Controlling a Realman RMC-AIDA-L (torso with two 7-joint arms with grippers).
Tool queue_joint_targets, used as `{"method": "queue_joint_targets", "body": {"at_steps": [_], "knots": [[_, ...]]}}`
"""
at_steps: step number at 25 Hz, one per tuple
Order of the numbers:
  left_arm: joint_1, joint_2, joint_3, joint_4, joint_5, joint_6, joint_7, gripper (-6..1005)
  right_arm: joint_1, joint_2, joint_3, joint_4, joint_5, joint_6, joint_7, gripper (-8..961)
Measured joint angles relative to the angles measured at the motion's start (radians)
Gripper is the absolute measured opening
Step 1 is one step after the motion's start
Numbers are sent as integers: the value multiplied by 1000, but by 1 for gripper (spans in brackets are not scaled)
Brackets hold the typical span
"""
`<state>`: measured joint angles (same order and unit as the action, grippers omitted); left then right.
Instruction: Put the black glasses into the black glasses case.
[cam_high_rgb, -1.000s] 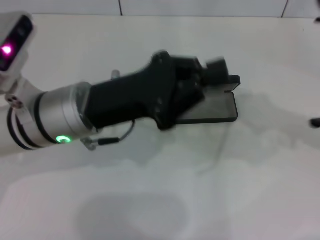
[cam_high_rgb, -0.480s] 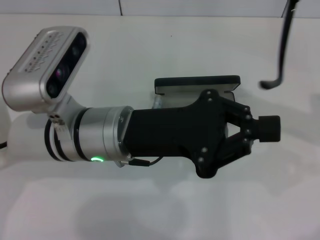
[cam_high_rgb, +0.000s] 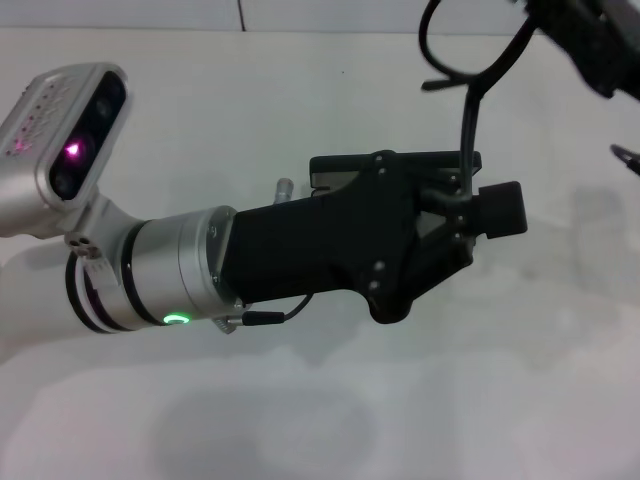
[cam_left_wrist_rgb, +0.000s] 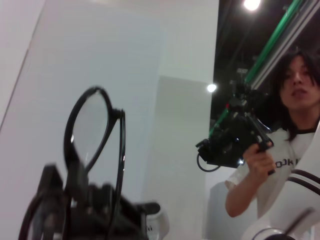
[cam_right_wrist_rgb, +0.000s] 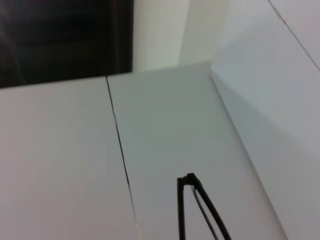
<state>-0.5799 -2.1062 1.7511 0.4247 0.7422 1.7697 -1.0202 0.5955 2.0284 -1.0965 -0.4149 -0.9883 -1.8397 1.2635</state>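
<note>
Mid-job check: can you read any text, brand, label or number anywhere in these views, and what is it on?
"OOK": dark letters on the person's white shirt, left wrist view; the word is cut off, the rest unreadable.
the black glasses case: no lettering shows; the left gripper hides most of it.
the black glasses: no marking readable.

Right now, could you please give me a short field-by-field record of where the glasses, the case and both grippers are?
glasses: in the air, above the table, near the case's far right end
case: on the table, largely hidden by the left arm
left gripper: over the case, pointing right
right gripper: upper right, at the glasses
</note>
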Motion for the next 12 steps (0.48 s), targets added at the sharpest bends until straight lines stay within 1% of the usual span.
{"method": "queue_joint_targets", "body": {"at_steps": [6, 7, 8, 12], "knots": [[2, 0, 1, -9, -34, 0, 2, 33, -6, -3, -94, 1, -2, 68, -29, 107], [2, 0, 0, -17, -51, -2, 2, 33, -6, -5, -129, -2, -2, 88, -36, 107], [2, 0, 0, -17, -51, -2, 2, 33, -6, -5, -129, -2, -2, 88, -36, 107], [1, 0, 0, -47, -111, -37, -2, 33, -5, -5, -183, -9, -4, 135, -52, 107]]}}
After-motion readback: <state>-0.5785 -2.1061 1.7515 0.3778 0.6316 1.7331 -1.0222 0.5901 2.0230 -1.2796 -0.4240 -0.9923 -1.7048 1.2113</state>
